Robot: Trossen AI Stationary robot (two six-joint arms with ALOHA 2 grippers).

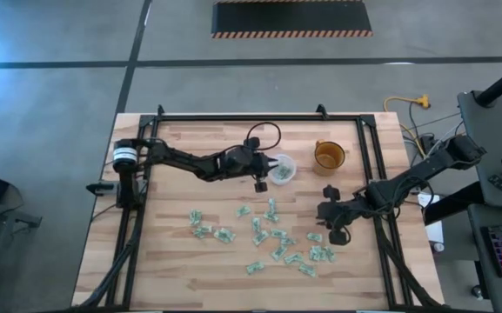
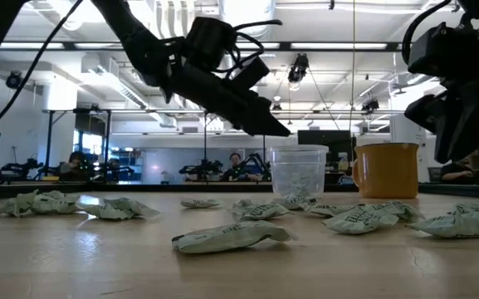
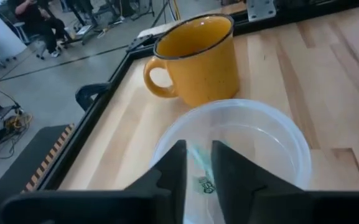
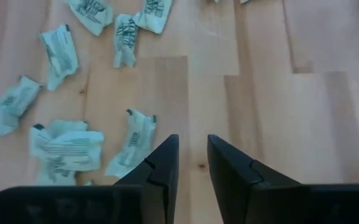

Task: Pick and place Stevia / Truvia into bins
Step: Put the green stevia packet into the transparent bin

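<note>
While I look straight down, my left gripper hangs at the rim of the clear cup, beside the orange mug; my right gripper sits low over the table, by the scattered sachets.

From table height, the left fingers point down toward the cup, sachets strewn in front.

Through my left wrist, the fingers stand slightly parted over the cup, a green sachet between them, though I cannot tell whether it is gripped.

Through my right wrist, parted fingers hold nothing above bare wood, one sachet just beside them.
</note>
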